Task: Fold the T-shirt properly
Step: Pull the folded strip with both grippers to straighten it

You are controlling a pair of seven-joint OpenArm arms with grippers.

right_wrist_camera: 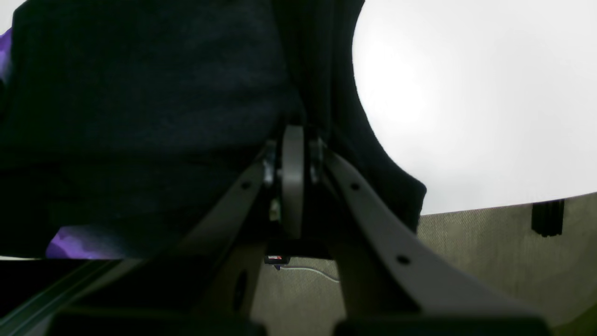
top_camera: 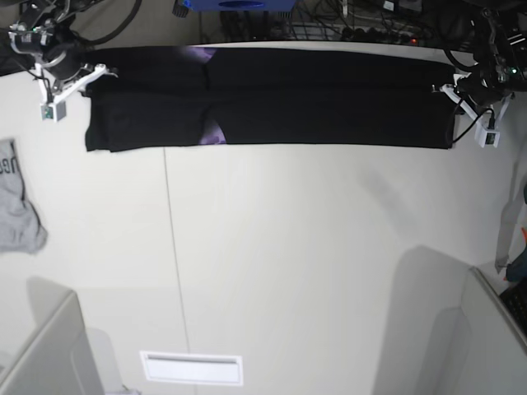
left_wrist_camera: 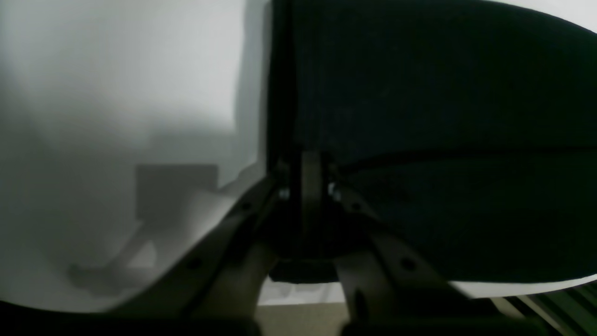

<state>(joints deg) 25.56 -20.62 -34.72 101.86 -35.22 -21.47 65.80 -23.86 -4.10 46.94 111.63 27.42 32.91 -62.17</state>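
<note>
T-shirt (top_camera: 272,99) lies stretched as a long black band across the far part of the white surface (top_camera: 288,247), its lower edge straight and its two ends near the two arms. Small purple patches of print show along a fold left of the middle. In the base view the left tool (top_camera: 449,89) sits at the band's right end and the right tool (top_camera: 92,76) at its left end, each right at the cloth's edge.

From the left wrist view, the left tool (left_wrist_camera: 308,186) has its jaws pressed together, with black cloth (left_wrist_camera: 443,140) bunched right at the tips and spreading away to the right; pale surface (left_wrist_camera: 116,93) fills the other side. It is clamped on the T-shirt's edge.

From the right wrist view, the right tool (right_wrist_camera: 294,158) is likewise closed tight, black cloth (right_wrist_camera: 140,116) hanging around its tips, a sliver of purple print low on the left, bright surface (right_wrist_camera: 466,116) to the right.

A small grey garment (top_camera: 16,202) with dark lettering lies at the surface's left edge, well apart from the T-shirt.
</note>
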